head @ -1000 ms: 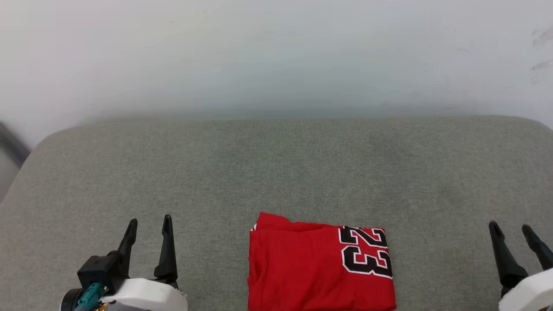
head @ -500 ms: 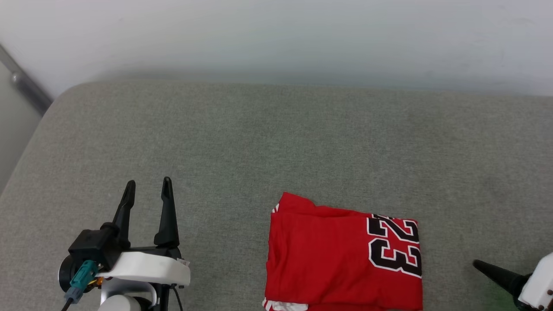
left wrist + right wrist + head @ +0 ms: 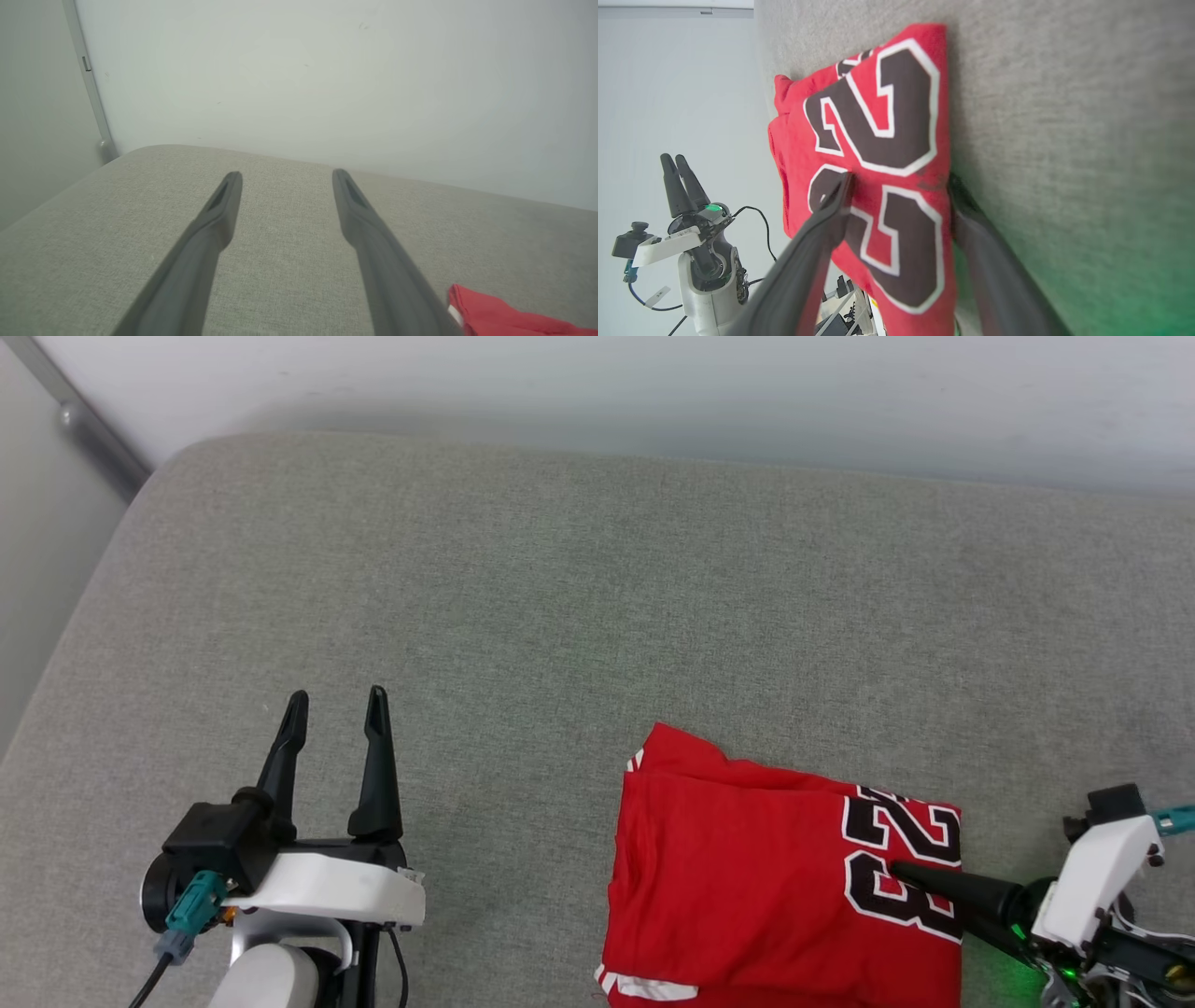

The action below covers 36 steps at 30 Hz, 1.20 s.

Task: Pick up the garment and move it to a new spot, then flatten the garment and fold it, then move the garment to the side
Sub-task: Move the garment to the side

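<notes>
1. Left gripper (image 3: 338, 698): fingers apart, empty, above the grey cushion (image 3: 560, 597) at near left, probably idle for this step.
2. Garment (image 3: 747, 887): folded flat, near right.
3. Right gripper (image 3: 900, 179): sideways, fingers apart astride its right edge, apparently ready to pinch and shift it aside.

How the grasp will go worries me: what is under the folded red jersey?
The grey cushion. One finger of the right gripper meets the edge of the jersey; how far under it reaches is covered.

The folded red garment (image 3: 747, 887) bears a black, white-edged number 23 (image 3: 910, 826).
</notes>
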{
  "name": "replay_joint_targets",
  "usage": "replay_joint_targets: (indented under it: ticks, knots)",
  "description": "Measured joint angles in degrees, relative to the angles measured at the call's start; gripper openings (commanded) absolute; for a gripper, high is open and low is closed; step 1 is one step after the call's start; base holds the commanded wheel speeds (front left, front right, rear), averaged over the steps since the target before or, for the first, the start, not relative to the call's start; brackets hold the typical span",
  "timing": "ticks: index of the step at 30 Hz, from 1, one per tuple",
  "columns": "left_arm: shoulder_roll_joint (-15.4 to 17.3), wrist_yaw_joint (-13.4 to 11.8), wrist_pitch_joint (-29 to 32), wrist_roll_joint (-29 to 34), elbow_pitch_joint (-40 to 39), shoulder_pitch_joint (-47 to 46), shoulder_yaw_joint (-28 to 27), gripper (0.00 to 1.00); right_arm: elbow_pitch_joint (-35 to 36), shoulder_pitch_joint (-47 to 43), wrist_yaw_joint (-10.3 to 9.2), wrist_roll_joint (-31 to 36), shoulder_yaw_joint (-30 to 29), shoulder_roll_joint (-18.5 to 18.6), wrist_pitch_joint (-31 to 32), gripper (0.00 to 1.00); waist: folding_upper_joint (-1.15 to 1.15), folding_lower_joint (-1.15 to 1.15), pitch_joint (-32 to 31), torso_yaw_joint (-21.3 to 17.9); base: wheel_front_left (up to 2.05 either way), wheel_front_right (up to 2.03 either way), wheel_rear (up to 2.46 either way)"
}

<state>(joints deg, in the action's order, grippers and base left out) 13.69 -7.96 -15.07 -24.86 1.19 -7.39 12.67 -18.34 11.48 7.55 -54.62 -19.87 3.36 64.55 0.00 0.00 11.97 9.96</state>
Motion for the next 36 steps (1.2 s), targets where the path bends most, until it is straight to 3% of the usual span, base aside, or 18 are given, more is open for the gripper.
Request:
replay_joint_targets:
  ticks: [1,2,3,10,20,25,29,36]
  knots:
    - [-0.01,0.0,0.0,0.08,0.26,0.0,-0.07,1.0,-0.7,0.25,0.0,-0.11,0.7,0.12,-0.56,0.38,0.0,0.0,0.0,0.06,0.0,0.0,0.0]
    - [-0.12,0.0,0.0,0.22,0.51,0.01,-0.12,1.0,-1.34,0.38,0.0,-0.33,1.33,0.15,-1.22,0.13,0.0,0.0,-0.09,0.07,0.0,0.0,0.0]
    - [-0.18,0.0,0.0,0.35,0.65,0.01,-0.31,1.0,-1.71,0.44,0.0,-0.19,1.96,0.18,-1.85,0.0,0.0,0.0,-0.22,0.04,0.0,0.0,0.0]
    - [-0.12,0.37,0.0,0.6,1.45,0.9,-0.62,1.0,1.14,0.47,-0.05,5.59,8.28,0.91,-7.03,0.0,0.0,0.0,-2.53,-1.51,0.0,0.0,0.0]
    - [0.24,-0.37,0.2,1.43,0.05,3.69,0.09,1.0,7.82,1.12,-0.04,21.37,22.45,12.79,-15.22,0.0,0.0,0.0,-5.63,-9.06,0.0,0.0,0.0]
    - [1.11,-0.14,1.05,1.26,-2.07,3.96,0.04,1.0,7.71,2.71,-0.04,26.02,24.3,16.05,-16.17,0.0,0.0,0.0,-5.73,-15.02,0.0,0.0,0.0]
    - [1.85,0.02,2.14,1.52,-4.11,3.23,0.57,1.0,6.05,5.7,-0.04,28.14,23.68,16.38,-18.84,0.0,0.0,0.0,-4.69,-20.03,0.0,0.0,0.0]
    - [3.41,1.19,5.15,3.75,-9.79,-5.17,2.07,1.0,1.55,13.54,-0.04,29.96,18.85,17.83,-26.43,0.0,0.0,0.0,2.8,-25.09,0.0,0.0,0.0]
